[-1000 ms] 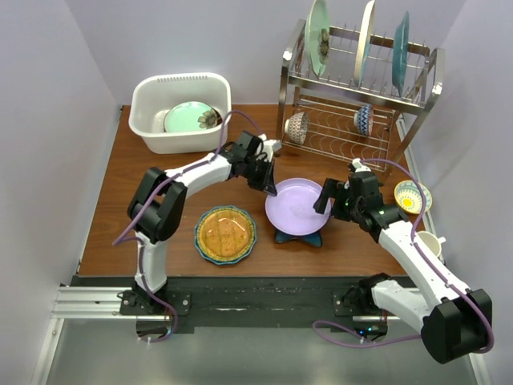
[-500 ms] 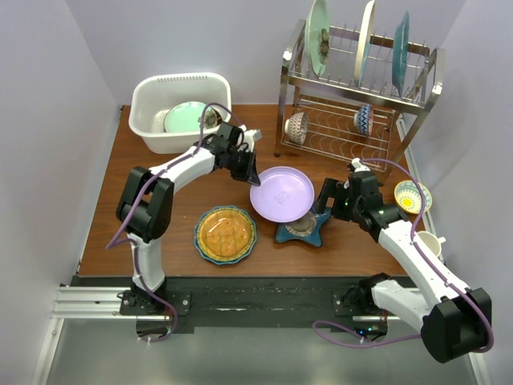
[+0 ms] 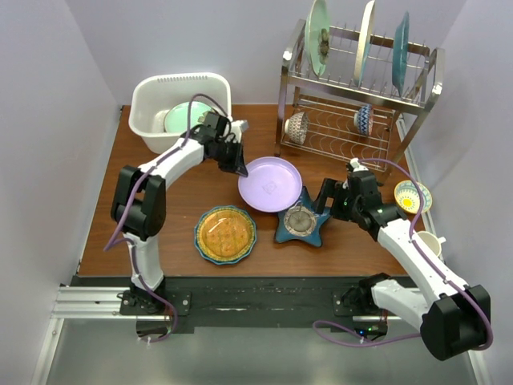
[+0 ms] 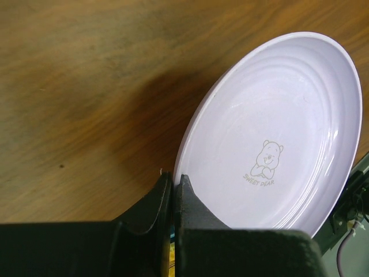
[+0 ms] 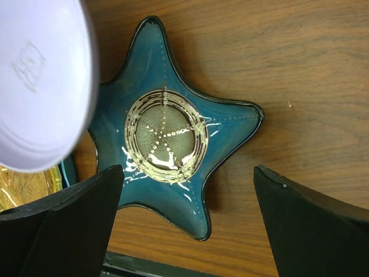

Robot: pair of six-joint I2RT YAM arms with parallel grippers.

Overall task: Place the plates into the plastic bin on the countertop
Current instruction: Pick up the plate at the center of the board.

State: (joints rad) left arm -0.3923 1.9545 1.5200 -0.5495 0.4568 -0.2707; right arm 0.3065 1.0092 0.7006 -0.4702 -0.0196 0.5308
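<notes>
- Lavender plate: round, smooth and glossy, with stepped rings in its well and a small printed bear over the words "SWEET BEAR". It hangs tilted above the countertop, its shadow on the wood, between the bin and the star plate.
- Left gripper: its black fingers are pinched tight on the rim of the lavender plate, one on each face, at the edge nearest the bin.
- Bin: a white plastic tub with rounded corners and a ribbed strip on its far rim, at the far left of the countertop. A mint-green plate lies inside.
- Star plate: five-armed, glazed deep blue, with a cream centre ringed in dots. It lies flat on the wood just right of the lavender plate. In the right wrist view the lavender plate covers one arm tip of the star plate.
- Right gripper: fingers spread wide with nothing between them, above the star plate's right side.
- Amber plate: round, glassy amber with a blue-green rim, flat near the front edge, left of the star plate.
- Countertop: reddish-brown wood grain with a black front edge.
- Rack: steel wire, two tiers, far right, with three plates on edge above and two patterned bowls below.
- Yellow bowl and white mug: by the right edge.
</notes>
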